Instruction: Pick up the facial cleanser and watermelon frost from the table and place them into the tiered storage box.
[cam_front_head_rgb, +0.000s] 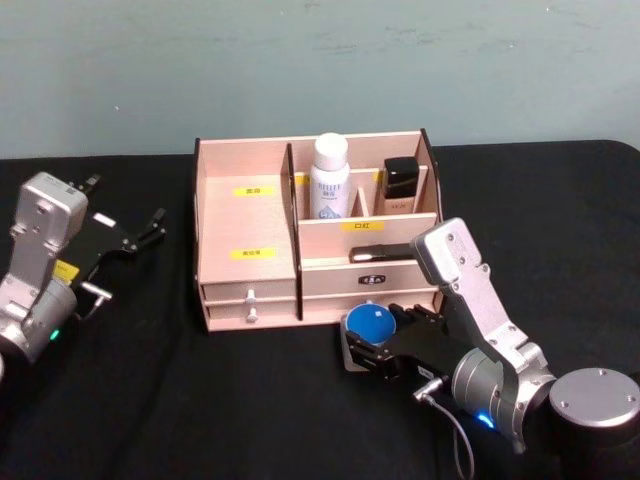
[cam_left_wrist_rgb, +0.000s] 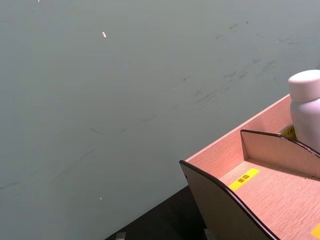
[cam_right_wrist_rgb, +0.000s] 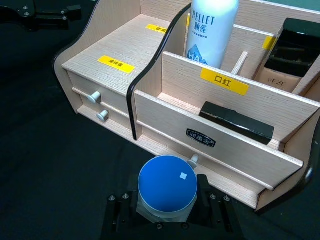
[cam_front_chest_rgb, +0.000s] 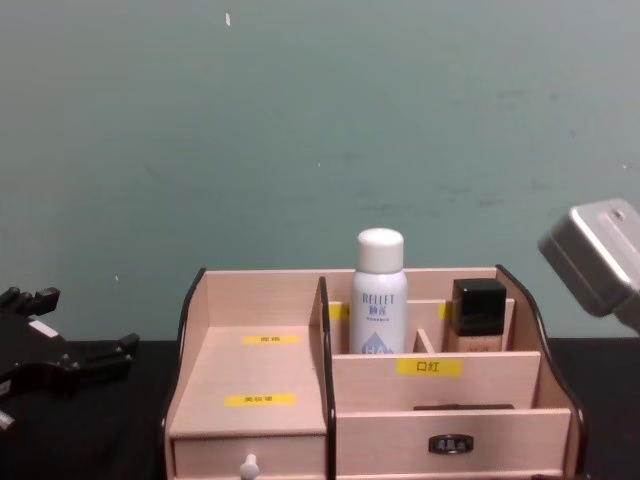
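Black tabletop (cam_front_head_rgb: 250, 400): right gripper's (cam_front_head_rgb: 375, 335) fingers (cam_right_wrist_rgb: 202, 184) clamp the blue-lidded jar (cam_right_wrist_rgb: 166, 185) between them; left gripper (cam_front_head_rgb: 130, 258) idles, fingers apart.

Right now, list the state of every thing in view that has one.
tiered storage box: upright on the table.
front drawers: both shut.
white bottle: upright in a back compartment, cap on.
dark bottle: upright in the back right compartment.
black item: lying flat in the middle tier.
blue-lidded jar: lid on, gripped before the box.
right gripper: shut on the jar.
left gripper: open, idle.
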